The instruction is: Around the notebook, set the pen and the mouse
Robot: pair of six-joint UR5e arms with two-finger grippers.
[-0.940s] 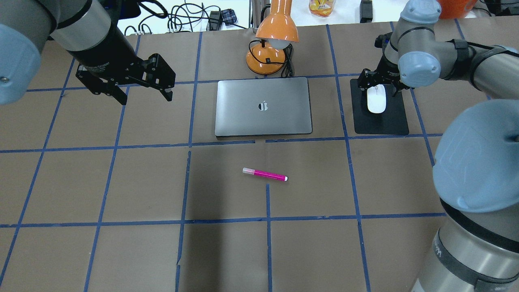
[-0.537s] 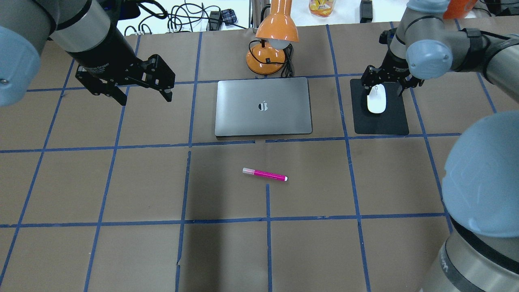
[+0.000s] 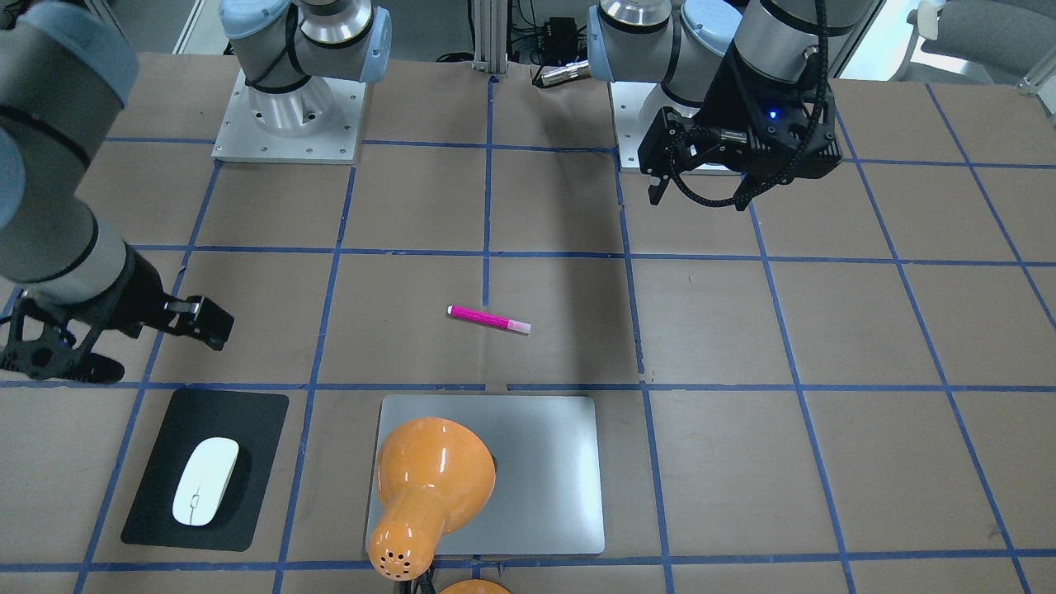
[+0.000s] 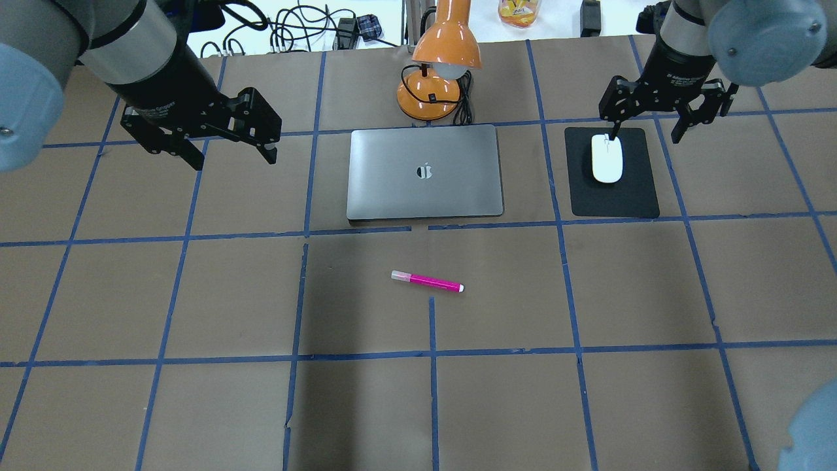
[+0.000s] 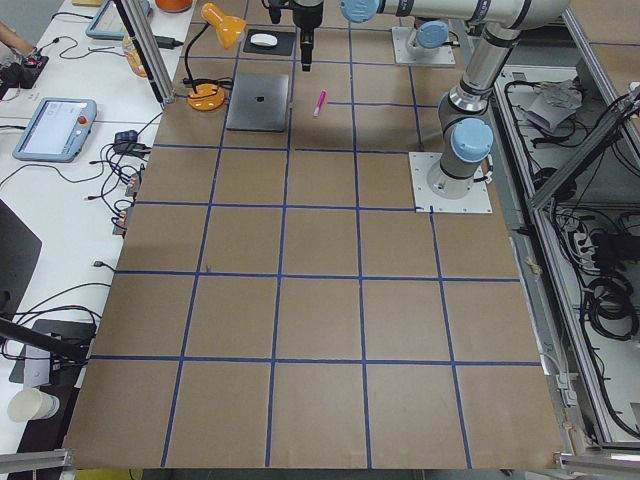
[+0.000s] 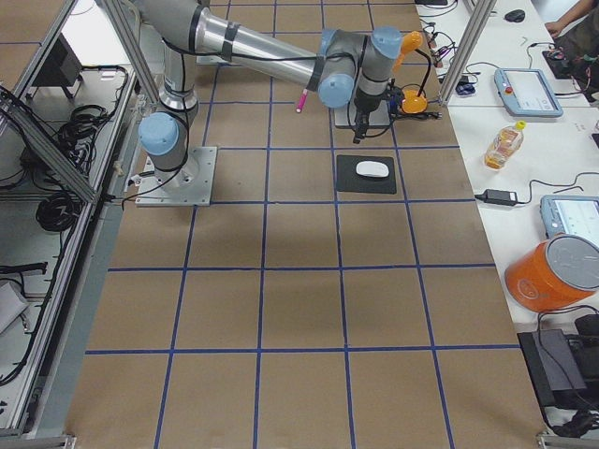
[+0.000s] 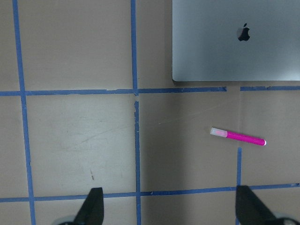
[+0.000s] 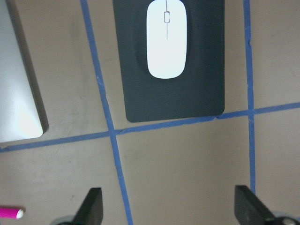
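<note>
Over on our left, the left end effector [image 4: 235,159] hangs above the brown paper-covered worktop [image 4: 196,294]. Its two black fingers are spread wide with nothing between them, and it's well off to the side of everything else.

Next over, the big flat silver-grey metal notebook [image 4: 425,171] lies closed. An orange desk lamp [image 4: 435,85] stands just past its far edge. The short magenta-pink pen with the pale cap [image 4: 427,281] lies flat on the worktop on our side of the notebook. It's near the notebook but not touching, cap end pointing left.

Right of the notebook, across a blue tape line [image 4: 549,163], the small smooth white oval mouse [image 4: 607,159] sits on a thin black rounded-corner pad [image 4: 614,199], toward the pad's far end.

The right end effector [image 4: 644,135] hovers by the pad's near edge, fingers wide apart and empty, raised clear of the mouse.
</note>
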